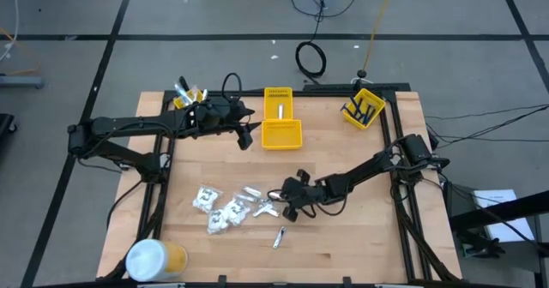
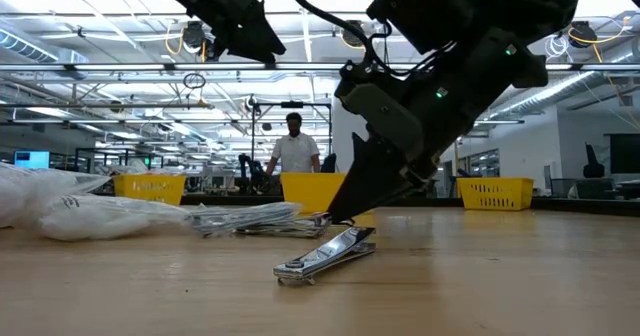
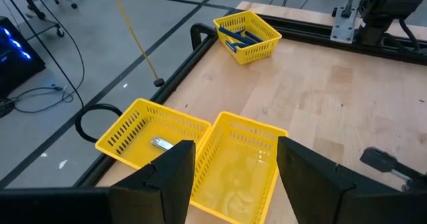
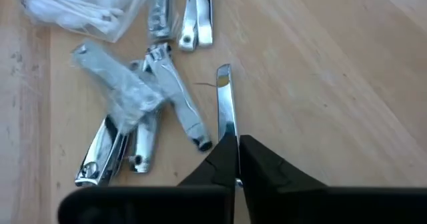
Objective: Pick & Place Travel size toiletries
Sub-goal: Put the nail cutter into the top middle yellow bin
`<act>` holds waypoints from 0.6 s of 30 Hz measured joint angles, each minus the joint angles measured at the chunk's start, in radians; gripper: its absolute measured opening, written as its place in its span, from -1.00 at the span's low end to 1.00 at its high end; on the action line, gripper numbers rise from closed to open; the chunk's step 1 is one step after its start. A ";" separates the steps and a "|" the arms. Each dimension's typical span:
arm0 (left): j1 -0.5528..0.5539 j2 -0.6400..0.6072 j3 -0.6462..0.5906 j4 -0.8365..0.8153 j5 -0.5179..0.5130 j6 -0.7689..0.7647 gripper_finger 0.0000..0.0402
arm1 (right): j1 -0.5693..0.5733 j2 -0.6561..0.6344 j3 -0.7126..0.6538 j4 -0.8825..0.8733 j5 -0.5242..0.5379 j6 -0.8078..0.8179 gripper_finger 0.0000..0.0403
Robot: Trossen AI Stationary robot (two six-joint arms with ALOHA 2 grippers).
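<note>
Item: silvery nail clippers [image 4: 167, 111], small metal pieces heaped at table centre beside white plastic-wrapped packets [image 1: 219, 209]; one stray clipper [image 1: 279, 237] lying apart, nearer the front edge

Handling, judged: light, rigid, slick chrome, flat-lying; best pinched across the narrow sides at mid-length; packets soft, crinkly, likely to slide

Right gripper [image 4: 235, 159]: low over the heap, fingers pressed on the end of one thin clipper [image 4: 225, 104]
Left gripper [image 3: 233, 174]: hovering by the yellow bins [image 1: 281, 132], fingers spread, nothing between

Views: right wrist alone resolves the pinch and single clippers; low and high views show the stray flat on the wood [image 2: 325, 256]; left wrist alone shows one clipper already in a bin [image 3: 161, 143]
</note>
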 joint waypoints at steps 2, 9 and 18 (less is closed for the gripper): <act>0.000 0.000 0.000 -0.002 0.000 0.000 0.04 | 0.000 0.007 0.000 0.001 0.003 -0.001 -0.99; 0.000 0.000 0.000 -0.014 0.000 0.000 0.04 | 0.005 -0.023 -0.003 0.009 0.029 -0.050 -1.00; 0.000 0.000 0.000 -0.015 0.000 0.000 0.04 | 0.013 -0.144 -0.003 0.010 0.070 -0.158 -0.99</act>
